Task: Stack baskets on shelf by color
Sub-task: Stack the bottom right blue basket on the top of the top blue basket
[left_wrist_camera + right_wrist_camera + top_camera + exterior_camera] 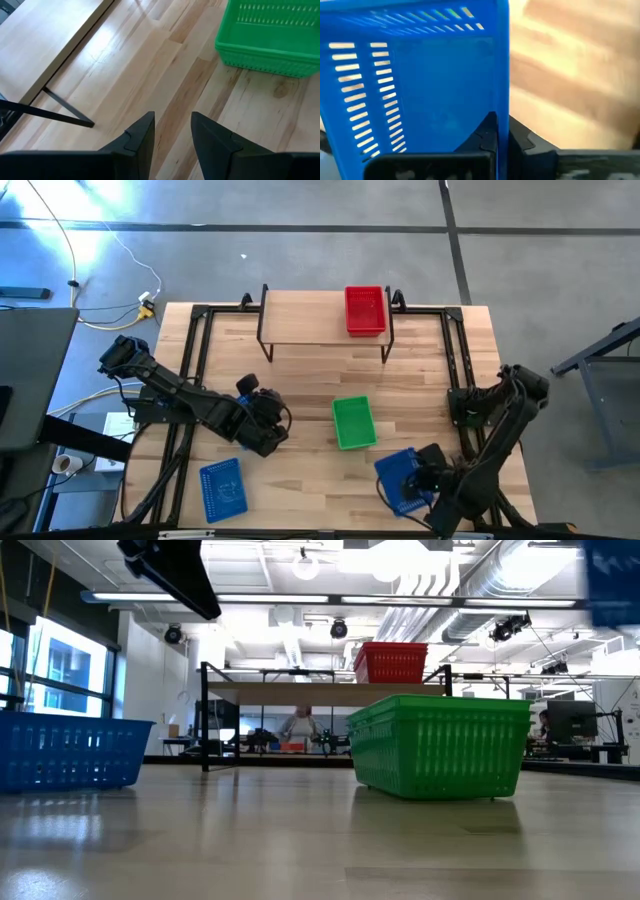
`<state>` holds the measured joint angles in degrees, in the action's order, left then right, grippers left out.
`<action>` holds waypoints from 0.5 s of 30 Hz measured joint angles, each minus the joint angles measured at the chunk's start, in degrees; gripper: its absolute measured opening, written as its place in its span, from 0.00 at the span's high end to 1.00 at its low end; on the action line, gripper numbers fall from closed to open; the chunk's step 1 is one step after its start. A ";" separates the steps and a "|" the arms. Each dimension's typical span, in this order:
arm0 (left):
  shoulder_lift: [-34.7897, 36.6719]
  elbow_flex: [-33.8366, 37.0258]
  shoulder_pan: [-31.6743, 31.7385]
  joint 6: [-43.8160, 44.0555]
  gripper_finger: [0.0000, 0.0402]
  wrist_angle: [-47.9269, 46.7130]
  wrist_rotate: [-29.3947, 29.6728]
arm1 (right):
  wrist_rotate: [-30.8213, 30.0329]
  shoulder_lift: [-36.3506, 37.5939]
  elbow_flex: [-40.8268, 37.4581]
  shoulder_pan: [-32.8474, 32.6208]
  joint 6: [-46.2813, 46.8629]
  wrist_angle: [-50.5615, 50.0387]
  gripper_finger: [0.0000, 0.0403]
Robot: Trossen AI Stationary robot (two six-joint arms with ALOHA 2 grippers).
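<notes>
High view first: we see the shelf (300, 315) at the far edge of the desk (300, 380) with a single red basket (365, 311) standing on its right end; the rest of the plank is bare. A green basket (353, 423) sits on the desk near the middle, and a blue basket (222, 488) lies at the near left edge.

Our right pincer (428, 476) is at the near right corner, clenched on the wall of a second blue basket (405, 478); in the right wrist view its fingers pinch that wall from both sides, with the basket (415, 85) filling most of the picture. Our left pincer (262, 422) hangs over the desk between the near blue basket and the green one, fingers parted and holding nothing.

We judge the task to be at an early stage: one basket is shelved, one blue is in hand, and the green and the other blues are not yet placed. At least five baskets show here.
</notes>
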<state>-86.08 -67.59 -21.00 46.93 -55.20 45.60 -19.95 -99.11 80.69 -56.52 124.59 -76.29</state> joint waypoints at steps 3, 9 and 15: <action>0.00 0.00 0.66 0.09 0.71 0.19 -0.02 | -5.71 0.00 2.40 1.71 -3.41 -3.82 1.00; 0.00 0.00 2.19 1.16 0.71 0.22 -0.04 | -10.06 0.00 3.38 7.12 -12.73 -5.77 1.00; 0.00 0.00 3.24 2.39 0.71 0.20 -1.19 | -18.74 0.00 3.38 12.64 -20.62 -4.67 1.00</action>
<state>-86.08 -67.59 -17.76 49.32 -55.00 44.41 -38.68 -99.11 84.07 -43.87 103.97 -80.96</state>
